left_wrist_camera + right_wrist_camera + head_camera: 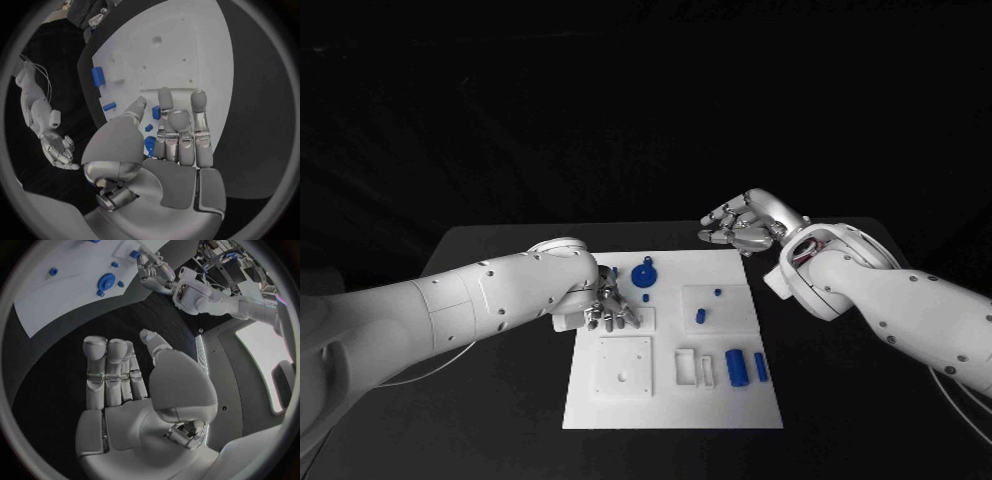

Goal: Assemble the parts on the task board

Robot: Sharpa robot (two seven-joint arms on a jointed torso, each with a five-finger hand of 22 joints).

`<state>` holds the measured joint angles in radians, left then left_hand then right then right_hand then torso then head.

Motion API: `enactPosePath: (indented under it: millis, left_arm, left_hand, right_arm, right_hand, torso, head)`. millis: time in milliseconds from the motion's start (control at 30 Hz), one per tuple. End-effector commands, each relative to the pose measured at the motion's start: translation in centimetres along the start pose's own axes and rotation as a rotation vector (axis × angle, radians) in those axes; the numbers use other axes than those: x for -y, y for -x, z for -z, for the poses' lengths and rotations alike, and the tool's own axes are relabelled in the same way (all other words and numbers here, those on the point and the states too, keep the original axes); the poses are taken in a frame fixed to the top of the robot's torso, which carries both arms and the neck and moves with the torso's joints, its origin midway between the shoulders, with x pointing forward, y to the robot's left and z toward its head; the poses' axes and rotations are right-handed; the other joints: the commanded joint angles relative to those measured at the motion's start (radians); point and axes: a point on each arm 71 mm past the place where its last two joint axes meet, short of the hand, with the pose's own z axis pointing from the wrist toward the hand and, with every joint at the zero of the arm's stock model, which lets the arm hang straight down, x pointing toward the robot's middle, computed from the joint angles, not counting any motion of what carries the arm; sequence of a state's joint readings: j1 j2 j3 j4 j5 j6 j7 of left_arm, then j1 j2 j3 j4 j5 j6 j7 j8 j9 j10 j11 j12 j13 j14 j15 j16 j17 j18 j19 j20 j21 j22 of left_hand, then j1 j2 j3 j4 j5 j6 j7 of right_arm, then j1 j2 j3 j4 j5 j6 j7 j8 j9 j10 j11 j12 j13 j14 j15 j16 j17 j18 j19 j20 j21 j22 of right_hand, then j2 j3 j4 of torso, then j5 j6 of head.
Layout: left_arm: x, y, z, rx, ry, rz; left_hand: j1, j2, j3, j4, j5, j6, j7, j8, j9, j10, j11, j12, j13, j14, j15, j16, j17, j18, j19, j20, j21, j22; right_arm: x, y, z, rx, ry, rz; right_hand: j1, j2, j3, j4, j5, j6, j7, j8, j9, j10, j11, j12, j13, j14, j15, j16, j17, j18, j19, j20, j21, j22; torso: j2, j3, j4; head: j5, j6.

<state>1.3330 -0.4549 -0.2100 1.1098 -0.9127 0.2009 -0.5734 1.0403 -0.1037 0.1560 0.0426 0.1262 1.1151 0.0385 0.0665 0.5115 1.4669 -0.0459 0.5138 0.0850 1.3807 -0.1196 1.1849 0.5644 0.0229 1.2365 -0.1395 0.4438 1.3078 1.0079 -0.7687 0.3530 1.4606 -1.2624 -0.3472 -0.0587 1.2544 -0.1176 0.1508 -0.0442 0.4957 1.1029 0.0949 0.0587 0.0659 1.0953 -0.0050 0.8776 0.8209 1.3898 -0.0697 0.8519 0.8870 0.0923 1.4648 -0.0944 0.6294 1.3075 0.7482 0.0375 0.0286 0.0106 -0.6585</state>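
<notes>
Two white arms with smooth rounded shells, dotted with small dark screw holes. Each ends in a silver hand, the left hand (599, 305) and the right hand (744, 224), with grey padded palms and fingers built of shiny metal segments with rounded grey tips. Behind the right hand, the wrist shows an open section with reddish wiring. Thin pale cables trail from both arms.

Blue parts (736, 366) dot a white board (733, 405) on a black table (488, 250); silver hands, left (607, 314) and right (741, 226), on white arms (459, 305).
</notes>
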Motion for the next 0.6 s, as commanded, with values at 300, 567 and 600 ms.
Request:
enactPosePath:
  millis: [300, 567, 600]
  left_arm:
    - [-1.2, 0.9, 1.3, 0.034, -0.074, 0.113]
    - [-1.1, 2.4, 3.1, 0.118, -0.277, 0.167]
    - [-1.0, 2.7, 3.3, 0.147, -0.319, 0.173]
  left_hand:
    - [0.054, -0.063, -0.143, 0.142, -0.075, -0.088, 0.024, 0.047, -0.199, 0.044, 0.012, -0.009, 0.0, -0.009, 0.006, 0.009, -0.008, -0.013, 0.012, 0.004, -0.025, 0.016]
    - [0.156, 0.053, -0.14, 0.025, 0.053, -0.106, 0.035, 0.151, -0.29, -0.028, 0.022, -0.129, -0.019, -0.073, 0.034, -0.09, -0.065, -0.01, -0.032, 0.031, -0.089, -0.011]
    - [0.19, 0.068, -0.138, -0.005, 0.087, -0.102, 0.038, 0.157, -0.294, -0.05, 0.028, -0.156, -0.021, -0.091, 0.04, -0.118, -0.081, -0.01, -0.045, 0.037, -0.108, -0.023]
  right_arm:
    - [0.3, 0.2, 0.0, 0.008, 0.003, 0.002]
    - [0.6, 0.4, 0.1, 0.015, -0.002, 0.005]
    - [0.7, 0.5, 0.1, 0.017, -0.002, 0.005]
  right_hand:
    - [-0.003, -0.009, -0.002, 0.005, 0.005, -0.013, 0.004, 0.003, 0.0, 0.003, 0.002, -0.002, -0.001, 0.001, 0.0, -0.004, 0.0, -0.001, 0.02, 0.006, -0.005, 0.075]
    - [-0.002, -0.009, -0.005, 0.007, 0.008, -0.015, 0.004, 0.004, 0.0, 0.002, 0.002, -0.002, -0.002, 0.001, 0.0, -0.005, -0.001, 0.0, 0.02, 0.006, -0.008, 0.075]
    - [-0.001, -0.009, -0.005, 0.007, 0.007, -0.016, 0.004, 0.003, 0.0, 0.001, 0.003, -0.003, -0.003, -0.001, 0.001, -0.006, -0.001, 0.0, 0.018, 0.007, -0.012, 0.074]
  torso:
    - [0.001, 0.001, -0.0013]
    - [0.002, 0.0017, -0.0009]
    - [0.001, 0.0015, 0.0]
  head:
    - [-0.003, 0.008]
    - [-0.011, 0.012]
    - [-0.012, 0.012]
